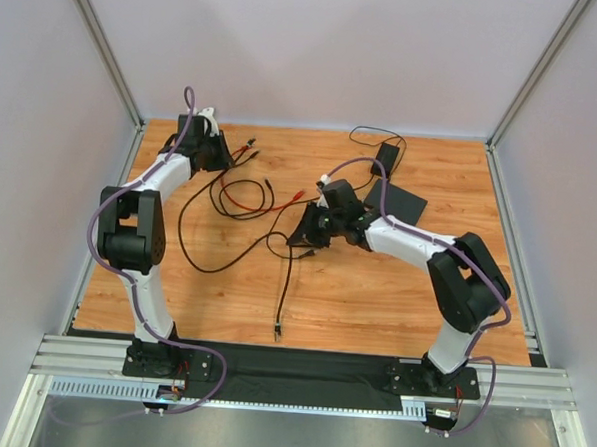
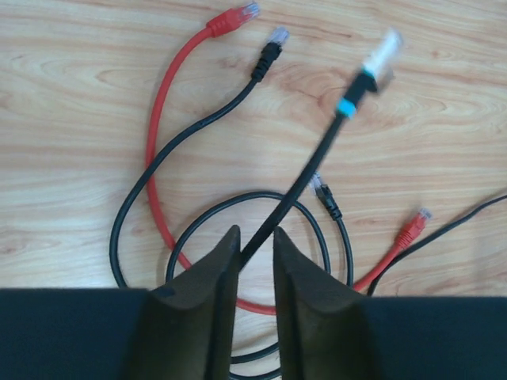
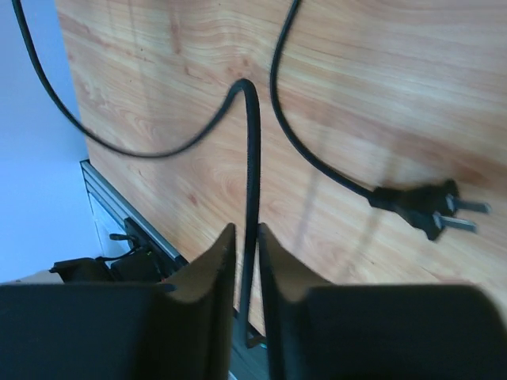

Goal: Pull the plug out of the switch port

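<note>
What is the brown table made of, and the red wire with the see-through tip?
The brown table top looks like wood or wood-print laminate: grain lines, slight sheen. The red round cable looks like smooth rubbery plastic, lying curved; its clear plug looks like hard plastic.

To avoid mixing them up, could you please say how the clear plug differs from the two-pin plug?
The clear plug is transparent, blue-banded; the two-pin plug is black with metal pins. The clear plug is held up on the left gripper's cable; the two-pin plug lies on the table. Both end black cables.
</note>
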Available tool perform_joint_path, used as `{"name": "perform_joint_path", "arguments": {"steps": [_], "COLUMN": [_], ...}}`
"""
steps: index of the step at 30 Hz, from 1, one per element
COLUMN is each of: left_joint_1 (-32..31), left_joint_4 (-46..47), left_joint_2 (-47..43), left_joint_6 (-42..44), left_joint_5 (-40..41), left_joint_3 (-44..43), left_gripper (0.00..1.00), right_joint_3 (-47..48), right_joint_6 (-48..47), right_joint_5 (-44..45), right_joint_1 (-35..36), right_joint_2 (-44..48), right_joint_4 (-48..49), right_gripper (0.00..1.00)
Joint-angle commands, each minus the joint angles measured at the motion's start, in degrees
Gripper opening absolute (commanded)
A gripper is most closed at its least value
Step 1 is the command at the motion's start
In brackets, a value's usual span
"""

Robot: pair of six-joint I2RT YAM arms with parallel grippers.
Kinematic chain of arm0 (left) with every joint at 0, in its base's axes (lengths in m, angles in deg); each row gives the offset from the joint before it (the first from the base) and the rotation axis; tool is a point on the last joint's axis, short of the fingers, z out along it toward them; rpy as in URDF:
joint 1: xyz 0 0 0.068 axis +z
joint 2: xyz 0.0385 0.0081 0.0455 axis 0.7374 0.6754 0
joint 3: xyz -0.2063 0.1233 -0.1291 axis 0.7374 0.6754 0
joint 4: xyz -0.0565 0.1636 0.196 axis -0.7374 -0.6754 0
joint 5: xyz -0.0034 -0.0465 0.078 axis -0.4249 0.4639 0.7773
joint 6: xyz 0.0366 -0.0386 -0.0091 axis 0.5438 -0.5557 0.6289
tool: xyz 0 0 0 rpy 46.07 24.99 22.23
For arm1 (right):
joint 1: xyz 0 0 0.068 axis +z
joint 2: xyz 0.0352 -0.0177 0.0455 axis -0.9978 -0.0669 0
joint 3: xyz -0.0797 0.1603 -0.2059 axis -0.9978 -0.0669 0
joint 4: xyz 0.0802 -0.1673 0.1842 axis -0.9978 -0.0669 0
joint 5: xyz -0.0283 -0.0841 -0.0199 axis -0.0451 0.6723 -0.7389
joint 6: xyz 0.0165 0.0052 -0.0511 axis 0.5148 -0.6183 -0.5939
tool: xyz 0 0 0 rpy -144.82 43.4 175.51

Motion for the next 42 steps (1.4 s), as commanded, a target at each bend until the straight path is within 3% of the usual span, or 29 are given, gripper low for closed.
{"name": "perform_joint_path", "arguments": {"steps": [1,5,11,18,22,28,31,35,36,39,42], "left_joint_1": [-0.19,-0.19,-0.45,-3.52,-4.93,-7.56,-9.41,-13.19,-17.63,-19.86,-24.52], "left_joint_4": [-1.08,2.87,8.40,15.69,19.92,23.00,23.62,23.26,22.31,22.12,20.73], "left_joint_2": [-1.26,-4.59,-8.73,-13.21,-13.92,-11.73,-10.15,-7.16,-4.80,-1.36,4.52], "left_joint_6": [1.03,1.11,-0.55,-1.34,-2.75,-4.50,-6.00,-8.64,-10.73,-11.71,-13.21], "left_joint_5": [2.84,2.13,0.29,-0.33,-1.38,-3.93,-4.72,-4.64,-4.29,-4.28,-5.16], "left_joint_3": [-0.77,3.52,8.89,14.35,16.98,17.16,16.29,13.57,11.12,8.03,2.42], "left_gripper": [0.32,0.46,0.50,0.51,0.51,0.50,0.48,0.43,0.38,0.33,0.22], "right_joint_3": [8.98,11.49,12.00,12.79,17.17,26.94,30.37,29.41,28.19,27.57,25.99], "right_joint_6": [-0.63,-4.32,-11.08,-14.78,-13.91,-18.21,-17.17,-14.44,-14.26,-14.43,-14.44], "right_joint_5": [-0.02,1.39,6.56,7.72,6.49,13.78,10.89,6.14,5.09,4.55,3.85], "right_joint_1": [1.00,-1.63,-6.47,-22.88,-29.04,-34.24,-38.18,-41.62,-43.28,-44.09,-45.23], "right_joint_2": [-4.94,-6.45,-2.23,-0.46,-3.89,-11.80,-16.19,-19.27,-19.80,-19.98,-19.37], "right_joint_4": [1.93,-3.45,-10.11,-12.15,-11.44,-14.69,-15.66,-11.88,-10.23,-9.77,-8.29], "right_gripper": [0.25,0.53,0.67,0.70,0.70,0.69,0.69,0.69,0.68,0.68,0.68]}}
